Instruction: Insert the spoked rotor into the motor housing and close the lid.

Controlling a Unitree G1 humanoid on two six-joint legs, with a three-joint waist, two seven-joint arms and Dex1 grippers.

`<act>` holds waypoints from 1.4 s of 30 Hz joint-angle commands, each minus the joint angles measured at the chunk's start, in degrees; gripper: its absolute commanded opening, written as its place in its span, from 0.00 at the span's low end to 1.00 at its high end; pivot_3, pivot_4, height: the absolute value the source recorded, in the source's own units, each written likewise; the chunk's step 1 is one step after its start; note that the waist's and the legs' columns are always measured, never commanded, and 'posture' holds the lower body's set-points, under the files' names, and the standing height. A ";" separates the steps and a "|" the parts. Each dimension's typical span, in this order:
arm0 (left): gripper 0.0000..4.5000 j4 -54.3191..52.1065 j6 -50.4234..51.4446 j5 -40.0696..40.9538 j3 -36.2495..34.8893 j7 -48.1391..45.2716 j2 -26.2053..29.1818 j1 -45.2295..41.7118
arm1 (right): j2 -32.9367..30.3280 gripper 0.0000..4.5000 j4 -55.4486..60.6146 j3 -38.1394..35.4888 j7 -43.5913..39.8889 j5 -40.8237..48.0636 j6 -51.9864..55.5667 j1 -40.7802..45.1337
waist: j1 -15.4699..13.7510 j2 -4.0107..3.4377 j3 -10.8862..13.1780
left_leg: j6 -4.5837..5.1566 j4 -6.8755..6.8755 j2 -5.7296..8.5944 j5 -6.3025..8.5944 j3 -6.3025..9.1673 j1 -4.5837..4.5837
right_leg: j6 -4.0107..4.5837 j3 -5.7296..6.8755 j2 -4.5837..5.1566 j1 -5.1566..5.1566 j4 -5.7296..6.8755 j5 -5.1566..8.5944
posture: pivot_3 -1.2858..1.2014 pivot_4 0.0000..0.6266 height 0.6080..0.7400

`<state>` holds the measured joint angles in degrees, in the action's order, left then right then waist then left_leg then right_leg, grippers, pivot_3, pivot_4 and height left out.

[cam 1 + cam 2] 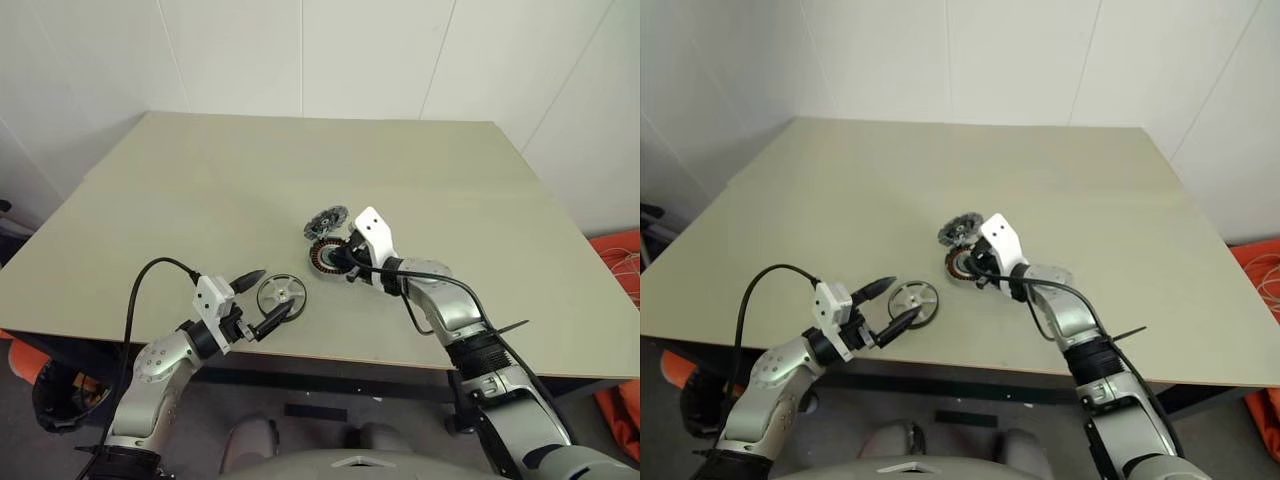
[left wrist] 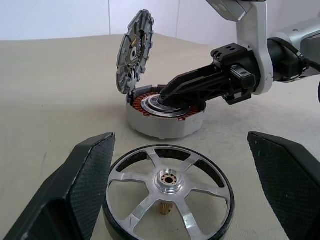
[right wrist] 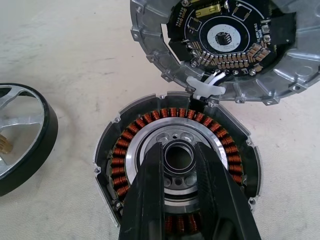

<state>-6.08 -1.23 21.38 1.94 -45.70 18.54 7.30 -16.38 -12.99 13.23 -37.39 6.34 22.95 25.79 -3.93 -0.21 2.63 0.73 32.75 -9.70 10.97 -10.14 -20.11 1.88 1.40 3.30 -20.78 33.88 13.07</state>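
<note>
A pale tabletop [image 1: 200,200] near the centre of the head-camera frame carries all three parts of a small motor. The housing [image 1: 326,257], its ring of copper windings showing around a silver centre, sits just right of centre with its top open. The lid [image 1: 326,220] stands propped up at the housing's far edge, tilted back like an opened clamshell, circuit side facing the housing, with white wires running between the two at that edge.

The right gripper [image 3: 177,172] reaches in from the lower right, its two black fingers drawn nearly together and their tips resting at the silver hub in the middle of the housing; whether they pinch anything there cannot be told.

The spoked wheel [image 1: 280,294], dark-rimmed with silvery spokes, lies flat on the table at lower centre, close to the near edge and just left of the housing. The left gripper [image 1: 269,296] comes in from the lower left with its fingers spread wide, one tip on either side of the wheel and neither yet closed on it; it holds nothing.

The left arm is plainly the nearer one to the wheel, which lies directly between its open fingers. The wheel's flat face is up and its axle vertical, so the likely grasp is across the rim. From there the housing lies up and to the right in the frame, a short carry away, with the right gripper's fingers currently over its centre.
</note>
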 commanded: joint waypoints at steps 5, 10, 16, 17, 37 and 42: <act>1.00 0.00 -2.20 0.73 -0.85 -0.74 0.06 -0.19 | 0.32 0.13 -1.03 -0.36 -0.93 -0.61 -1.55 2.04 | 0.00 0.00 0.00 | 0.00 0.00 0.00 0.00 0.00 0.00 | 0.00 0.00 0.00 0.00 0.00 0.00 | 0.52 0.00 1.00; 1.00 -0.80 -1.92 0.81 -0.81 -0.50 0.15 0.07 | 0.22 0.51 1.75 -0.96 -1.29 0.07 -0.36 1.30 | 0.00 0.00 0.00 | 0.00 0.00 0.00 0.00 0.00 0.00 | 0.01 0.00 0.00 0.00 0.00 0.00 | 0.52 0.00 1.00; 1.00 -0.85 -1.57 0.90 -0.71 -0.50 0.20 -0.28 | -0.02 0.72 9.18 -2.39 -1.75 2.49 4.12 -0.02 | -0.02 -0.02 0.03 | 0.00 -0.02 -0.01 0.00 -0.01 -0.02 | 0.01 0.00 0.00 -0.04 0.00 0.00 | 0.52 0.00 1.00; 1.00 -0.82 -1.55 0.92 -0.70 -0.53 0.21 -0.31 | -0.03 0.66 10.11 -2.75 -1.57 2.89 4.91 -0.12 | -0.02 -0.03 0.03 | 0.00 -0.03 -0.01 0.00 -0.01 -0.02 | 0.01 0.00 0.00 -0.04 0.00 0.00 | 0.52 0.00 1.00; 1.00 -0.86 -0.82 1.00 -0.44 -0.36 -0.03 -0.60 | -0.51 0.00 3.68 -0.25 1.62 -1.74 6.06 4.13 | 0.00 -0.08 0.07 | -0.01 -0.03 -0.01 -0.01 -0.03 -0.06 | 0.01 0.00 0.00 -0.10 0.00 -0.01 | 0.52 0.00 1.00; 1.00 -1.11 -0.67 0.94 -0.35 -0.20 -0.09 -0.46 | 0.13 0.00 0.45 -0.59 1.76 -2.42 5.11 6.39 | -0.02 -0.09 0.08 | -0.01 -0.03 -0.01 -0.01 -0.03 -0.10 | 0.03 0.00 0.00 -0.13 0.00 -0.02 | 0.52 0.00 1.00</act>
<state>-5.07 -1.79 21.49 1.93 -45.95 18.43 7.17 -16.29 -12.88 13.13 -35.79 4.21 29.37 30.36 -3.96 -0.30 2.70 0.72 32.72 -9.72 10.97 -10.18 -20.22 1.92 1.40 3.30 -20.90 33.88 13.06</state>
